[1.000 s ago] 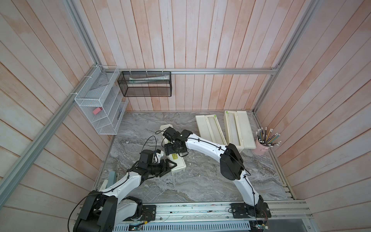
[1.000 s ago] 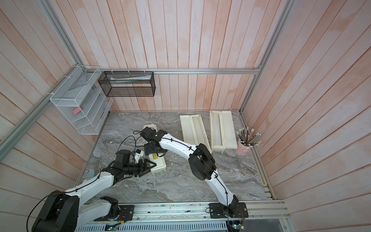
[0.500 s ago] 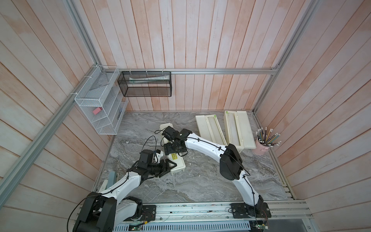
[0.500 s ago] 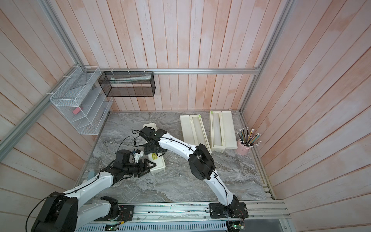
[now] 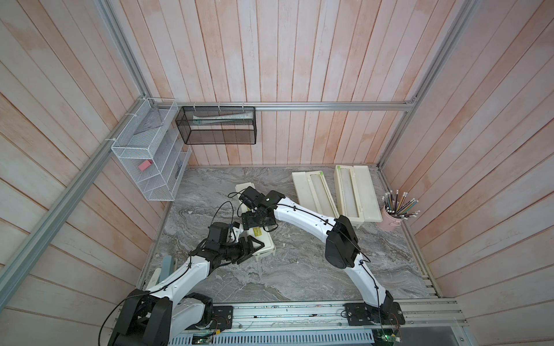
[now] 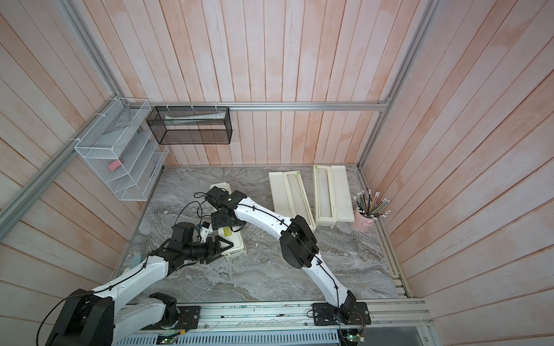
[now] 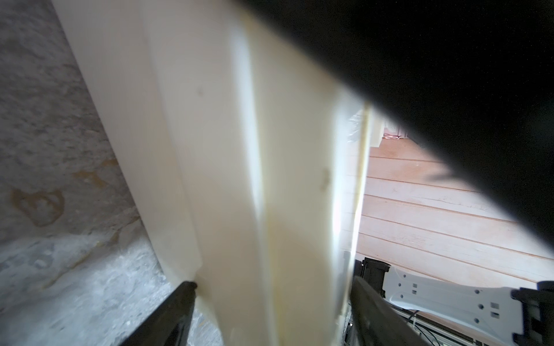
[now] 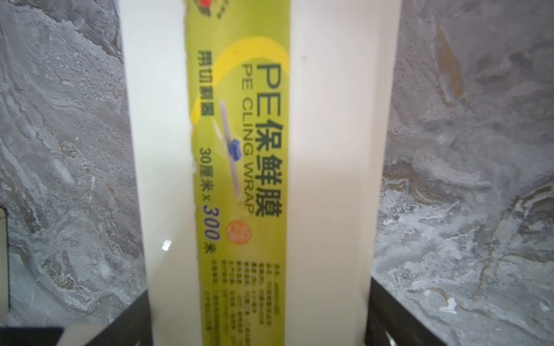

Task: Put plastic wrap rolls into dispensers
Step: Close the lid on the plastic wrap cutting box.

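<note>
A closed cream dispenser [image 5: 267, 244] with a yellow-green label [image 8: 239, 149] lies left of centre on the marble table. My right gripper [image 8: 259, 299] reaches down over its middle, with one finger [image 8: 386, 314] against each long side. My left gripper [image 5: 257, 247] straddles its near end from the side. One fingertip [image 7: 186, 290] touches the bottom corner and the other sits by the lid edge. A bit of crinkled film [image 7: 353, 128] shows there. At the back right, two open dispensers [image 5: 302, 191] [image 5: 364, 191] each hold a plastic wrap roll [image 5: 319, 194] [image 5: 349, 191].
A pink cup of pencils [image 5: 392, 218] stands by the right wall beside the open dispensers. A white wire rack [image 5: 150, 167] and a black mesh basket [image 5: 215, 125] hang on the walls at the back left. My right arm's elbow [image 5: 341, 242] hangs over the table's middle.
</note>
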Controlling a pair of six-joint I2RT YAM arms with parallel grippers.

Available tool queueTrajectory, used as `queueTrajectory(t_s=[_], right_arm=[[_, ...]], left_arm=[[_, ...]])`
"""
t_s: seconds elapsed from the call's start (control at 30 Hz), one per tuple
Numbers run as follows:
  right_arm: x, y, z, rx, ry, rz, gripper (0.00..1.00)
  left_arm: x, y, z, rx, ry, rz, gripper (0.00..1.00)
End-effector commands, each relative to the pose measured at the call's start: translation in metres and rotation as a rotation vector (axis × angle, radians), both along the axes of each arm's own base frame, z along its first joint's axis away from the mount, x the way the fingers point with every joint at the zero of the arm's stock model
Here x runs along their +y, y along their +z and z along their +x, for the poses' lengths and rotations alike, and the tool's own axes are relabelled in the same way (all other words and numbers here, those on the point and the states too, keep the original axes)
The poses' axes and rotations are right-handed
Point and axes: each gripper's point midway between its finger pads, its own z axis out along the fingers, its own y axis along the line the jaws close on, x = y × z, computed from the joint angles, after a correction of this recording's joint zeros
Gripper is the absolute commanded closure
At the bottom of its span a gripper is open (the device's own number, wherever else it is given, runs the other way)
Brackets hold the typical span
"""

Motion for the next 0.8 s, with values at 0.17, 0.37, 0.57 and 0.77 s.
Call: queueTrajectory(t_s=[0.17, 0.37, 0.57, 0.77], right_arm=[[-0.011, 0.017, 0.002, -0.042, 0.009, -0.070, 0.10], [-0.010, -0.001, 0.001, -0.024, 0.022, -0.094, 0.11], [-0.009, -0.011, -0.001, -0.005, 0.027, -0.100, 0.10], [-0.006, -0.018, -0.002, 0.003, 0.023, -0.090, 0.11]], left_arm=[[0.000, 0.010, 0.003, -0.036, -0.007, 0.009, 0.11], [-0.001, 0.008, 0.004, -0.029, -0.012, 0.008, 0.11], [0.000, 0.004, 0.004, -0.021, -0.011, 0.016, 0.11], [-0.001, 0.003, 0.005, -0.021, -0.006, 0.011, 0.12]])
